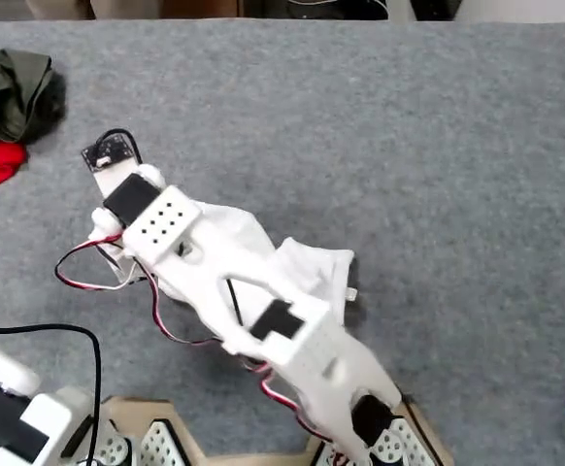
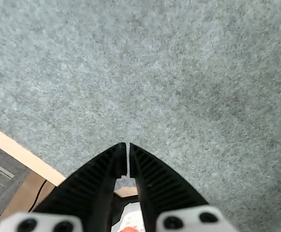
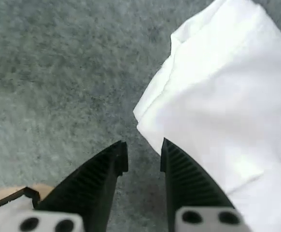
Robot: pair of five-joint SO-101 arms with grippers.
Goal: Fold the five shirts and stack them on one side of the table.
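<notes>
One white shirt [image 1: 321, 267] beneath right arm [image 1: 292, 340] — edge beside right gripper [image 3: 143, 150].

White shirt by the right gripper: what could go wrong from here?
The right gripper is open at the edge of the crumpled white cloth shirt, no cloth between its jaws; closing may miss or pinch several layers. In the high view the white right arm lies across the shirt, so a sweep could bunch it further.
</notes>
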